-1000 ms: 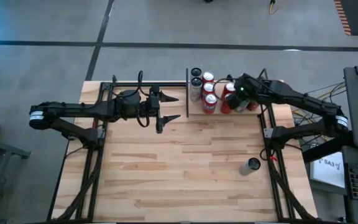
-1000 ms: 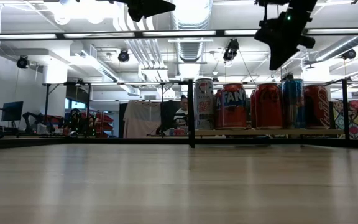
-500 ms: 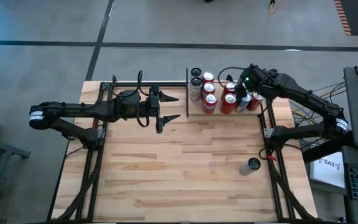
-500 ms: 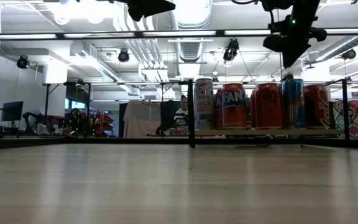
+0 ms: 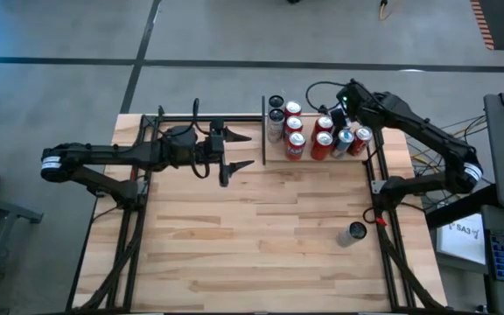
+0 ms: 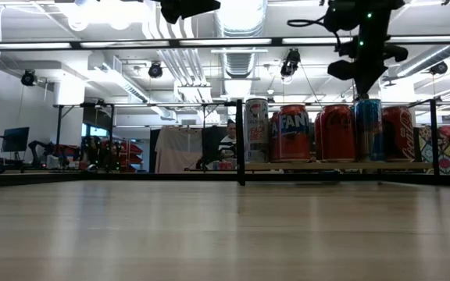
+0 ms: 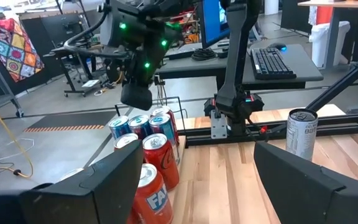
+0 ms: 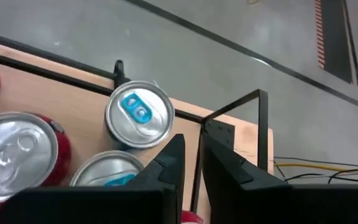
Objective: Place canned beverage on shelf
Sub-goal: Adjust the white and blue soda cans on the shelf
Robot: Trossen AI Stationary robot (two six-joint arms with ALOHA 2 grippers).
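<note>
The shelf (image 5: 264,131) stands at the table's far right, a light-wood board (image 6: 326,166) edged by black rods. Several cans stand upright on it, among them red ones (image 5: 322,140) and a blue one (image 6: 368,117). One silver canned beverage (image 5: 354,232) stands alone on the tabletop near the right edge, also in the left wrist view (image 7: 301,132). My right gripper (image 5: 339,109) hovers shut above the shelf's far right cans (image 8: 139,114), touching nothing. My left gripper (image 5: 241,150) waits open and level, left of the shelf.
Black frame rods and posts run along the table's far edge (image 5: 208,115) and right side (image 5: 376,166). The shelf's corner post (image 8: 265,124) stands close by my right gripper. Bare wooden tabletop (image 5: 252,236) spreads across the middle and near side.
My right gripper has swung over the shelf's cans toward the table's far right corner, turning as it went and staying shut and high above the can tops. The cans have not moved.
</note>
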